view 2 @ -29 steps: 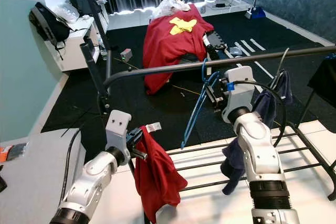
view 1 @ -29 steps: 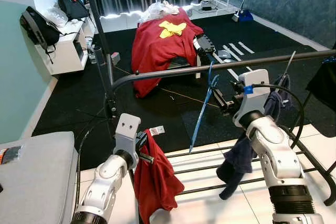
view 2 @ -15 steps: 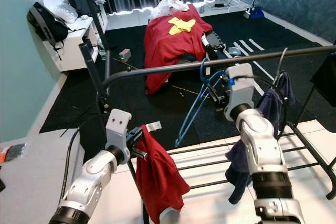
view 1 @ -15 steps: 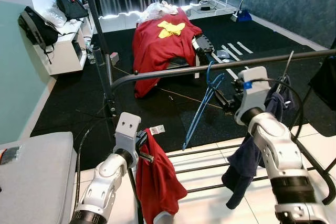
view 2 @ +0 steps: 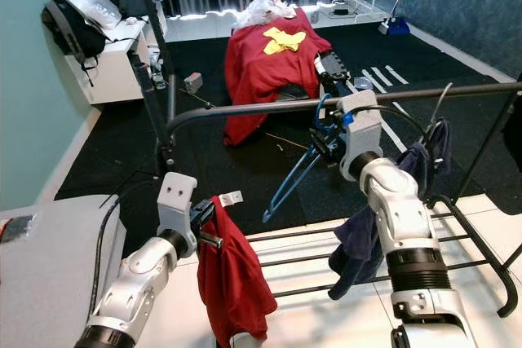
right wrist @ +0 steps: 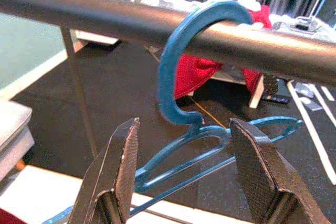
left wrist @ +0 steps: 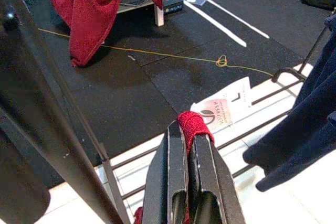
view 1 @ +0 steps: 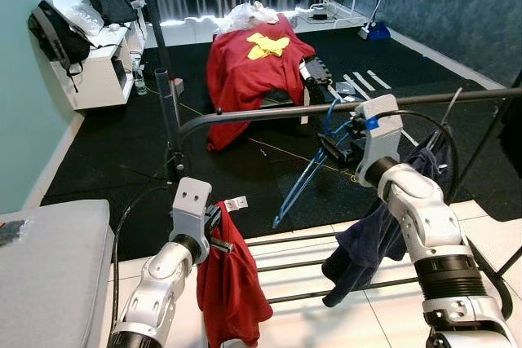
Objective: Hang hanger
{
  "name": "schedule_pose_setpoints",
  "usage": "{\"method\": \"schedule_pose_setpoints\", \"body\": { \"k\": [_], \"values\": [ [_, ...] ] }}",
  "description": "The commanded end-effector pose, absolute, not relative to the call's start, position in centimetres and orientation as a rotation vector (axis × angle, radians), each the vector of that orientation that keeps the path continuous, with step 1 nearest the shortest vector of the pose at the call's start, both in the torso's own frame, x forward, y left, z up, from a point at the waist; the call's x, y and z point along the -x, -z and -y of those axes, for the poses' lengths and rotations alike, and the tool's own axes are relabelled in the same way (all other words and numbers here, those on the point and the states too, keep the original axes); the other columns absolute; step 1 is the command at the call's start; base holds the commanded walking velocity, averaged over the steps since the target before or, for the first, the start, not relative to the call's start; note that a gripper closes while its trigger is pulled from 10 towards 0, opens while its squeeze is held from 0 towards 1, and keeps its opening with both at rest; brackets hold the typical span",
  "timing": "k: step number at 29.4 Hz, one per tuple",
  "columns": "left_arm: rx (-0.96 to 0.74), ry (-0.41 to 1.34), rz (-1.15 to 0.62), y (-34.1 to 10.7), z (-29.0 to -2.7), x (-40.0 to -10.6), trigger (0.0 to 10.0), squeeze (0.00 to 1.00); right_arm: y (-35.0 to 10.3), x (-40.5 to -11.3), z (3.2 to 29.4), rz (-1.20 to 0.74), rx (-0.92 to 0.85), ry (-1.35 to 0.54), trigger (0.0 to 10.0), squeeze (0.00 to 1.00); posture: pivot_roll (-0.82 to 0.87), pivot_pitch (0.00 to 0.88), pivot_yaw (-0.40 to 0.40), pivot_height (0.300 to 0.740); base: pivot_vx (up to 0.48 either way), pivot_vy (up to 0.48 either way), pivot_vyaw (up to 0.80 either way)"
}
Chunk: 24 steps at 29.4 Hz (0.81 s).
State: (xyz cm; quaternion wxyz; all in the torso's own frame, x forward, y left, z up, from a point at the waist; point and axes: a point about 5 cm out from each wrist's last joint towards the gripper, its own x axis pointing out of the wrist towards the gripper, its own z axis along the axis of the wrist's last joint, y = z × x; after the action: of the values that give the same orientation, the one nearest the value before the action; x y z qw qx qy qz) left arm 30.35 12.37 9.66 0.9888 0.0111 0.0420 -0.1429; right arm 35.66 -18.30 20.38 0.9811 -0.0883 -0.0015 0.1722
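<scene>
The blue hanger hooks over the black rail, just beyond the right gripper, whose fingers are spread and released. The left gripper is clenched on a red garment.

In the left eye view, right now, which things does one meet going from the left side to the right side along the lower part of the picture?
Grey cushion → left gripper shut on the red garment → blue hanger hooked on the rail → right gripper, open → dark blue garment.
</scene>
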Motion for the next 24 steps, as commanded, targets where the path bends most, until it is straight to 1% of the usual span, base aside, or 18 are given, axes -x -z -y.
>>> {"method": "schedule_pose_setpoints", "body": {
  "k": [1,5,7,14,24],
  "values": [
    [-0.037,0.266,-0.072,-9.9,-13.0,-30.4,10.0,0.00,-20.4,-35.9,18.0,-0.012,0.185,-0.361,10.0,0.00,0.05,0.019,0.000,0.740,0.000,0.000,0.00],
    [-0.036,0.266,-0.077,-9.8,-13.0,-30.3,10.0,0.00,-20.3,-36.4,18.2,-0.024,0.188,-0.365,10.0,0.00,0.05,0.019,-0.001,0.740,0.000,0.000,0.00],
    [-0.038,0.264,-0.076,-9.8,-13.1,-30.4,10.0,0.00,-20.4,-37.2,18.5,-0.030,0.189,-0.357,10.0,0.00,0.05,0.017,0.000,0.740,0.000,0.000,0.00],
    [-0.044,0.260,-0.074,-9.9,-13.4,-30.6,10.0,0.00,-20.6,-38.0,18.7,-0.037,0.193,-0.357,10.0,0.00,0.05,0.017,-0.001,0.740,0.000,0.000,0.00],
    [-0.045,0.255,-0.076,-9.8,-13.5,-30.5,10.0,0.00,-20.7,-38.5,18.7,-0.042,0.208,-0.379,10.0,0.00,0.05,0.020,-0.008,0.740,0.000,0.000,0.00]
  ]
}}
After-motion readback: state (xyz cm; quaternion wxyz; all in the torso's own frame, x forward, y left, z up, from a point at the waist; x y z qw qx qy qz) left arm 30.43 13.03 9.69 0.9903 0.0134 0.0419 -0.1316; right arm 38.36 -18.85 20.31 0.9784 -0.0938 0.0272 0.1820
